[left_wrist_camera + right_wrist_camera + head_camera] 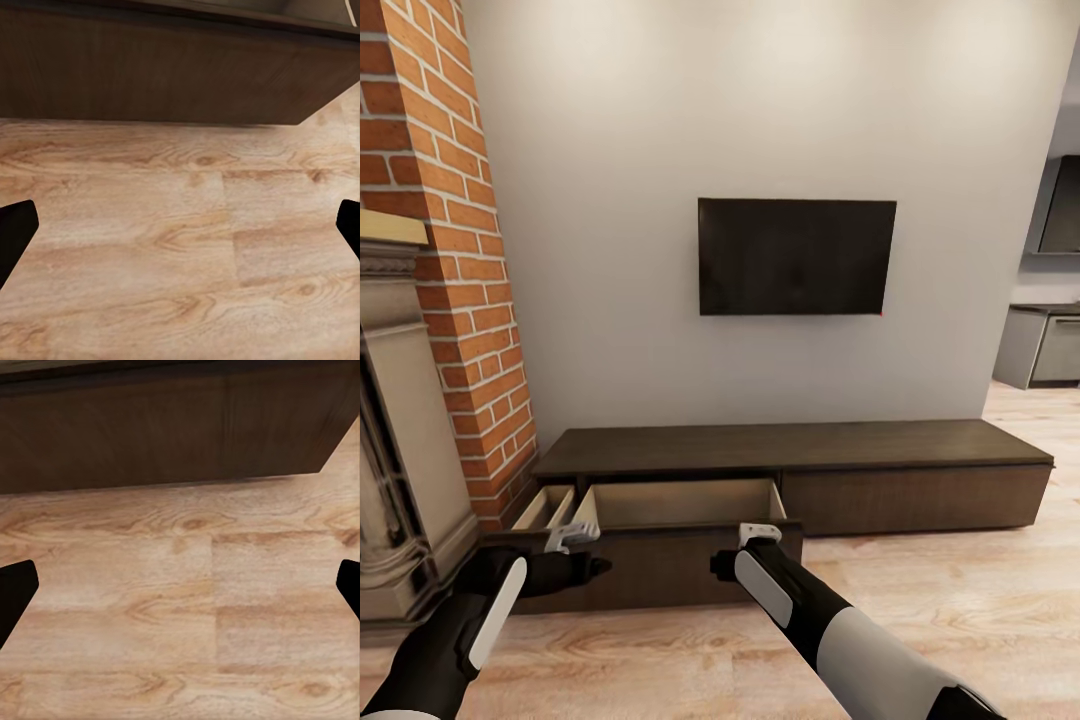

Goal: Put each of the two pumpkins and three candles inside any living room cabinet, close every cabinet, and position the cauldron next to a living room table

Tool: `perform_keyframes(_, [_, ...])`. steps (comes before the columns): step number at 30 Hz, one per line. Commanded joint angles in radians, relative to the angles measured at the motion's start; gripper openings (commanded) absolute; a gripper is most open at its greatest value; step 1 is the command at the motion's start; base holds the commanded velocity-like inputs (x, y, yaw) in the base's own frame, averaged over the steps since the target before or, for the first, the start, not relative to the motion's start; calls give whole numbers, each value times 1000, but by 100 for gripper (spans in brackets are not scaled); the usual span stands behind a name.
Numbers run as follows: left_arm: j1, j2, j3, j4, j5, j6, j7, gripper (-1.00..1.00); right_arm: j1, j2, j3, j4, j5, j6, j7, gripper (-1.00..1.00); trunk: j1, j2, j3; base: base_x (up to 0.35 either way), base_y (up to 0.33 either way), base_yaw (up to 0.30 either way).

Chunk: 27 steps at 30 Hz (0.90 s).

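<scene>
Fingers (16, 232) spread wide above floor (180, 247) before cabinet (790, 447) drawer.

You are in the living room of a home. At 12 o'clock a dark flat television (796, 256) hangs on a pale wall, and under it a long low dark-brown cabinet (800, 447) stands on a light wood floor (960, 590). At 9 o'clock you see a red brick chimney (455, 250) with a fireplace (400, 440). At 2 o'clock a kitchen counter (1042, 345) shows.
</scene>
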Motion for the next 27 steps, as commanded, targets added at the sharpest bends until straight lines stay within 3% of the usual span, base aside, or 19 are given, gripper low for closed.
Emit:
perform_keyframes(1, [-1,0,1,-1,-3,4,-6,100,-1,0,4,-1,-5,1,-8,100,4,-8,-4,0,0,0])
perform_keyframes(5, [-1,0,0,0,-5,2,-5,100,-1,0,16,0,2,-45,-3,100,19,-36,-17,0,0,0])
perform_keyframes(10, [0,-3,-4,8,-8,-13,1,100,-1,-1,129,10,23,-175,11,100,38,-71,-33,0,0,0])
perform_keyframes(13, [1,-3,-6,13,-7,-63,4,100,0,-2,168,16,24,-245,13,100,50,-92,-42,0,0,0])
perform_keyframes(27, [1,-3,-8,86,-21,-210,9,100,0,-5,183,22,18,-271,14,100,103,-190,-86,0,0,0])
